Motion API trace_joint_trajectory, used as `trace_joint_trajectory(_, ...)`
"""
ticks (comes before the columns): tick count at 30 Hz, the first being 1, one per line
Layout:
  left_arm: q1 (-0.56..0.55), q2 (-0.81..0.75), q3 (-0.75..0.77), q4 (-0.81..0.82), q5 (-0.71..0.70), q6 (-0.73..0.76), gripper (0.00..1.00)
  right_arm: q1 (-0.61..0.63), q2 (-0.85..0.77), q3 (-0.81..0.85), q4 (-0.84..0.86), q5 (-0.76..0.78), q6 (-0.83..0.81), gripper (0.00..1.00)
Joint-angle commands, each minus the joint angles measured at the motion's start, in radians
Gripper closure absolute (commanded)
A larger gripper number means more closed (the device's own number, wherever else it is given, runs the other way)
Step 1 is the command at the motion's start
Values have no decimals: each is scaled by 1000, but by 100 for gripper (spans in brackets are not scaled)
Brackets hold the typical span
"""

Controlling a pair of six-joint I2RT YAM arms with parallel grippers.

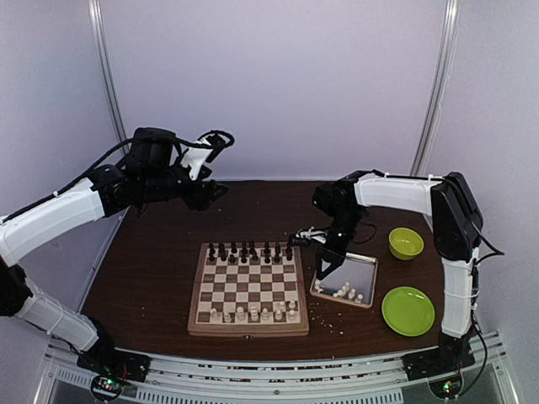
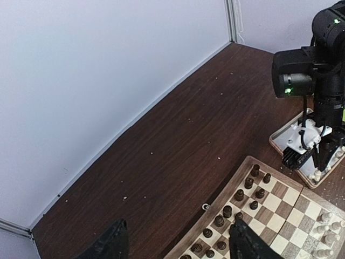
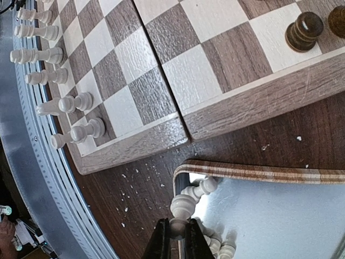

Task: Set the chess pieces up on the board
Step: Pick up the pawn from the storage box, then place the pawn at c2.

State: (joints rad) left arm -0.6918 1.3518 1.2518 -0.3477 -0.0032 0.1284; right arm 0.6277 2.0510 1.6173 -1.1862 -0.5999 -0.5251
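Right gripper (image 3: pixel 178 237): we saw it pinched shut on one of the chess pieces (image 3: pixel 186 204) by the tray's (image 3: pixel 259 172) 9 o'clock rim | left gripper (image 2: pixel 178 232): half open, empty, raised over the worktop (image 1: pixel 152 269) at 10 o'clock of the board (image 1: pixel 248 330) | board's middle ranks free

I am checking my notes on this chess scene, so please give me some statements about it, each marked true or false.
1. The dark pieces stand on the far rows of the chessboard. True.
2. The metal tray lies left of the chessboard. False: it lies right of it.
3. The left gripper has its jaws open and empty. True.
4. The metal tray holds nothing. False: several white chess pieces lie in it.
5. The right gripper hangs over the middle of the chessboard. False: it is down at the tray, jaws shut.
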Motion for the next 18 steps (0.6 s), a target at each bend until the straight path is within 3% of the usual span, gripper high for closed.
trace_joint_trajectory(1,-6,5,31,12,5,-4,35,-4,-53,33,-25,-30,-5,98)
trace_joint_trajectory(8,-6,9,31,12,3,-4,35,34,-107,75,-14,65,15,98)
trace_joint_trajectory(18,-6,-1,29,13,-11,-1,35,261,-69,172,-15,315,13,97)
